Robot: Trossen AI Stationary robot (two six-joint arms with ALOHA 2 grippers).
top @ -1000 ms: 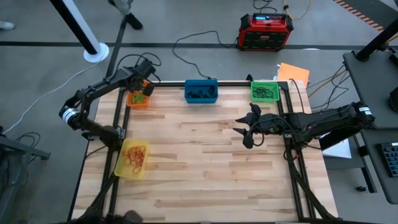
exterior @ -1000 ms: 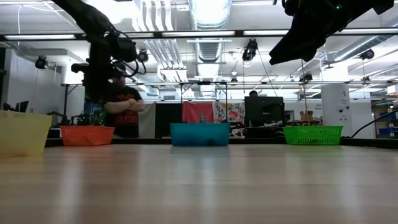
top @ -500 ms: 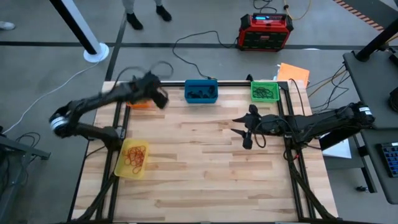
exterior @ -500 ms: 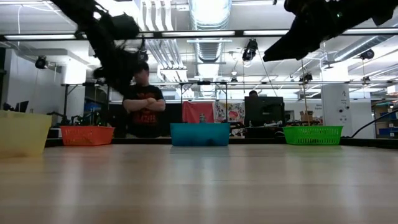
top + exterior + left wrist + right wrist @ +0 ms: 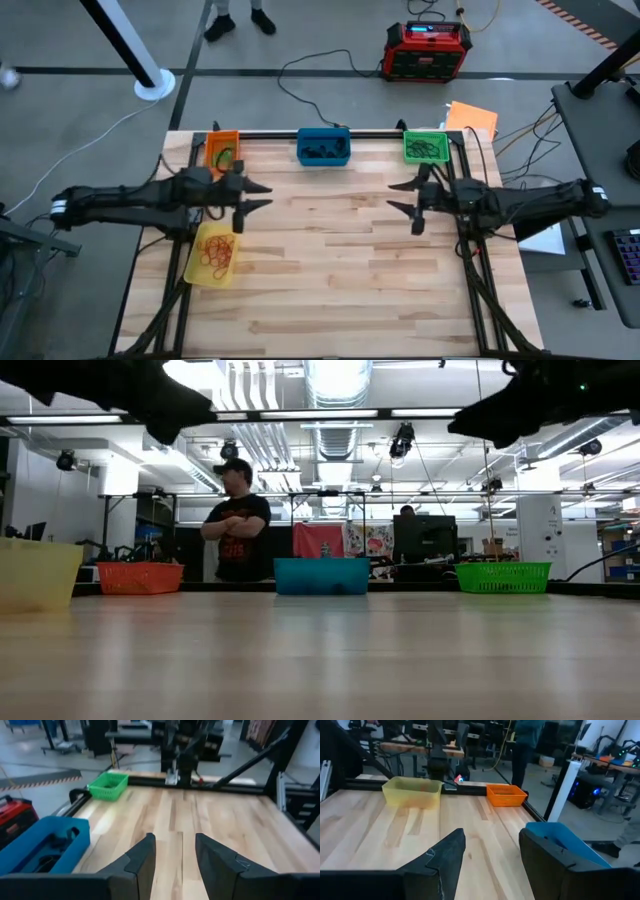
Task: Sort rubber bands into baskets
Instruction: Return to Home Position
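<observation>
Left gripper [image 5: 262, 196] and right gripper [image 5: 392, 197] face each other over worktop [image 5: 330, 260]; fingers parted, holding nothing. Rubber bands [image 5: 219, 251] lie in baskets [image 5: 323, 161] along far and left edges. Retract level, avoiding baskets.

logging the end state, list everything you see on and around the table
orange basket: one, orange, far left corner
blue basket: one, blue, far edge middle
green basket: one, green, far right corner
yellow basket: one, translucent yellow, left edge
rubber bands: many; red-brown in yellow, green in orange, dark in blue and green
power box: one, red-black, floor beyond table
person: one, black shirt, behind table
left gripper: open, empty, above table left
right gripper: open, empty, above table right
</observation>
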